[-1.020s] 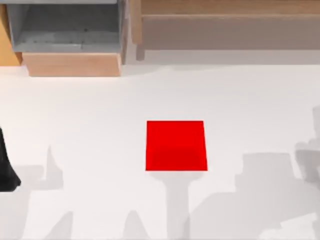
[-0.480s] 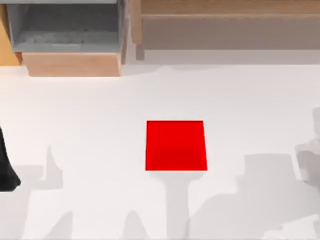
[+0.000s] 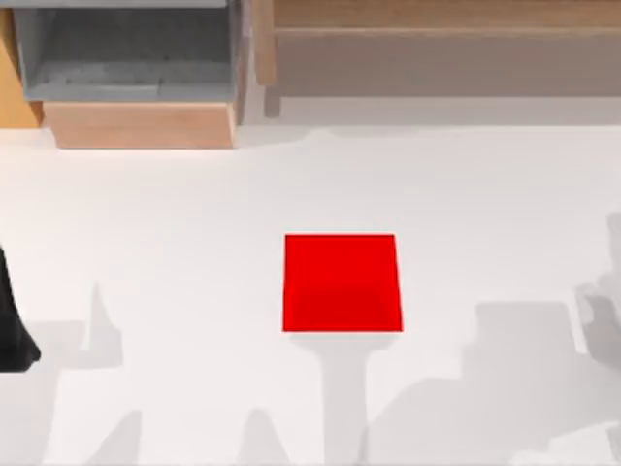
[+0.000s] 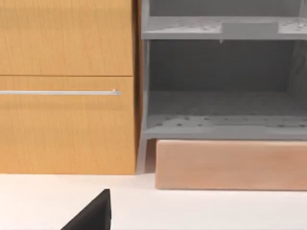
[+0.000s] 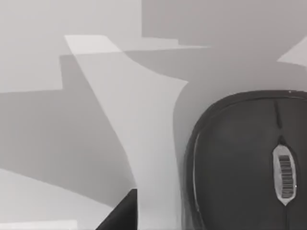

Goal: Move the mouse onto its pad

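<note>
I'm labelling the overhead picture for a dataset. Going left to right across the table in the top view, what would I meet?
Left arm at the left edge → bare white table → the red pad near the middle → more table with grey shadows up to the right edge.

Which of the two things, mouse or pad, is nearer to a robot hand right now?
The mouse: dark and rounded, it lies close under the right arm's wrist camera. The red pad sits alone mid-table, away from both arms.
</note>
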Robot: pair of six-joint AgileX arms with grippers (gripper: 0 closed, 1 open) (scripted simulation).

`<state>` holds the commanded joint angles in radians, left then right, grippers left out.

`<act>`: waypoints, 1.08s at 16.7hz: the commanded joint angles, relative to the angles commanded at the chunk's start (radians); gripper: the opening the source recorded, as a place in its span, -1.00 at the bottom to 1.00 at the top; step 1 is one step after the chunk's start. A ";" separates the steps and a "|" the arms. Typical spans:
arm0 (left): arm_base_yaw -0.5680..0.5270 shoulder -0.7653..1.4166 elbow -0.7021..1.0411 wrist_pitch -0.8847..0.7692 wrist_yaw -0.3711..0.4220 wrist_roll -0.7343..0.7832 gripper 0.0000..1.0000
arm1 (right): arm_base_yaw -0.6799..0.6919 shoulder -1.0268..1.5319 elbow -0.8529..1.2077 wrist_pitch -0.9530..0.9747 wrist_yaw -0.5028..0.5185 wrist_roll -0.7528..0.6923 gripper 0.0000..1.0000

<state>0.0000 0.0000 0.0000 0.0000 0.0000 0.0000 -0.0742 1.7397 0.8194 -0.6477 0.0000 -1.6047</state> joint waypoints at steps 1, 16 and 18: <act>0.000 0.000 0.000 0.000 0.000 0.000 1.00 | 0.000 0.000 0.000 0.000 0.000 0.000 -0.81; 0.000 0.000 0.000 0.000 0.000 0.000 1.00 | -0.006 -0.078 0.086 -0.177 0.009 0.023 -1.00; 0.000 0.000 0.000 0.000 0.000 0.000 1.00 | -0.005 -0.115 0.147 -0.287 0.008 0.019 -1.00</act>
<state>0.0000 0.0000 0.0000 0.0000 0.0000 0.0000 -0.0788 1.6246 0.9662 -0.9345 0.0083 -1.5857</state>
